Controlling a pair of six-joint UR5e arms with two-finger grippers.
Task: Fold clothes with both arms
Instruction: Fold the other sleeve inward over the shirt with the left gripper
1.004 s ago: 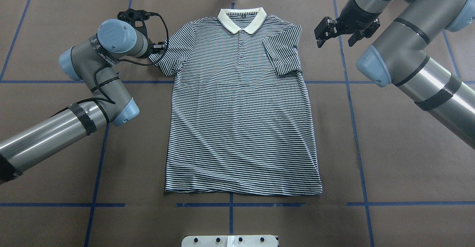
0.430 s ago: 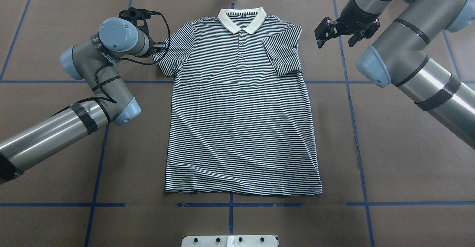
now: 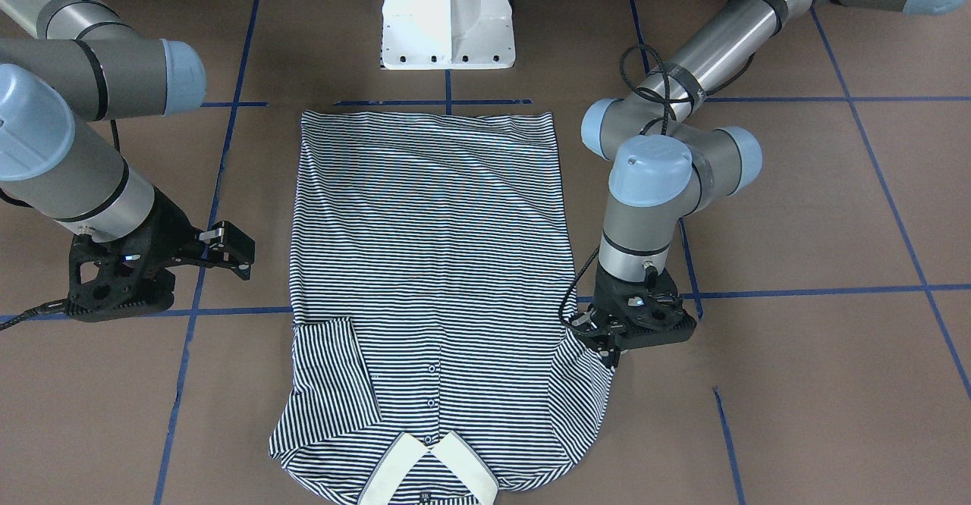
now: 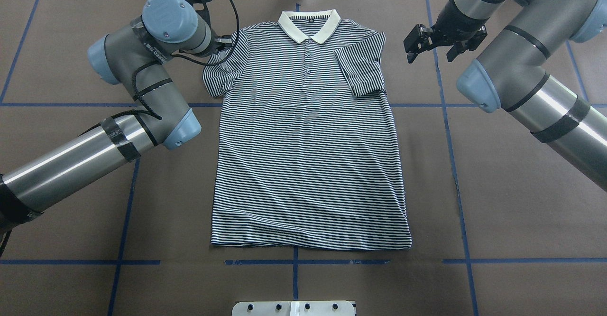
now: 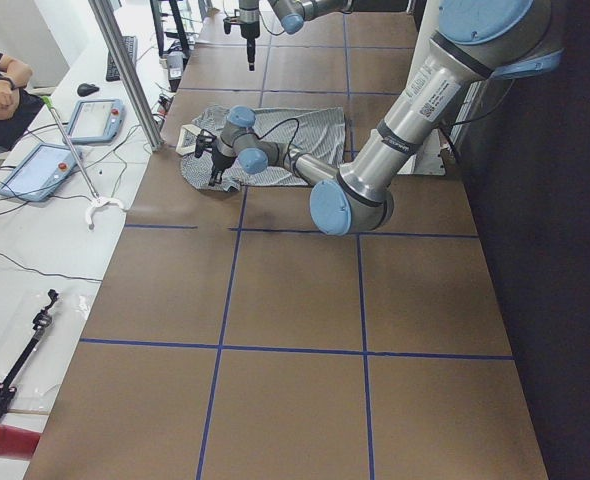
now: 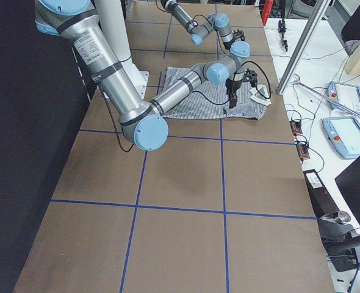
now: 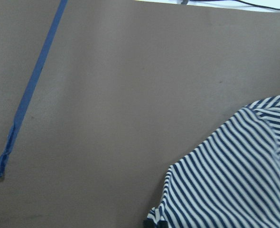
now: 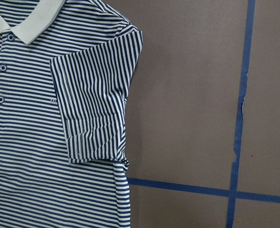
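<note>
Striped polo shirt (image 4: pixel 308 154) on brown, blue-taped table (image 4: pixel 498 211)

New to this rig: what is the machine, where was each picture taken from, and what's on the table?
Two jointed robot arms, the left arm and right arm, each end in a two-finger gripper. Two pictures look down on the brown table, from overhead and from opposite the robot, facing it; two look along it from its ends; two come from wrist cameras. A striped polo shirt lies flat, one sleeve folded onto the chest. The left gripper seems to pinch the other sleeve; the right gripper hovers open, holding nothing.
</note>
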